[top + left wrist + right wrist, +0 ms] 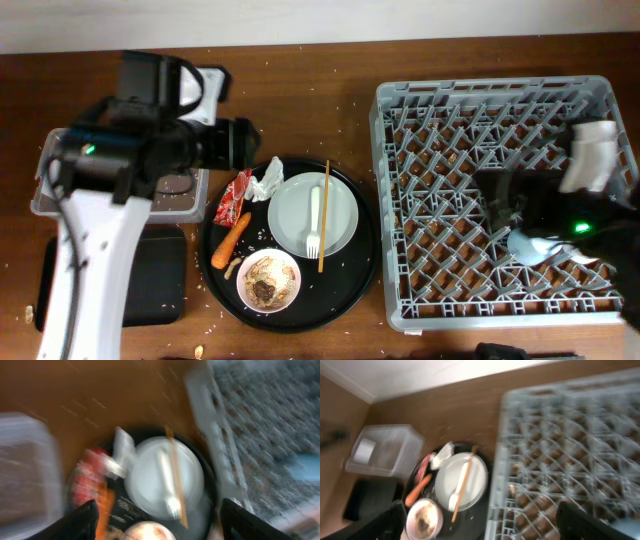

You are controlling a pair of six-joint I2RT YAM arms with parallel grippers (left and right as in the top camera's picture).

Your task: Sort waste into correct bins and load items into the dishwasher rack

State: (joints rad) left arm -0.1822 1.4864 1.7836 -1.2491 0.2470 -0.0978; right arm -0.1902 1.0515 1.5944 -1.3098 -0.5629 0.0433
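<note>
Where the plate [290, 215] sits, a fork [314, 215] rests on it.

Brown worktop [300, 80], flecked with pale crumbs. Black round tray [352, 280]: pale plate [290, 215], white fork [314, 225], tan chopstick [324, 215]. At its nine o'clock: red wrapper [234, 197], white tissue [266, 181], orange carrot [231, 241]. At six, a brown-smeared white bowl [268, 280]. Grey lattice-patterned rack [386, 230].

A lab: wooden table [300, 100], dishwasher rack [500, 90], white wall [300, 20].
</note>
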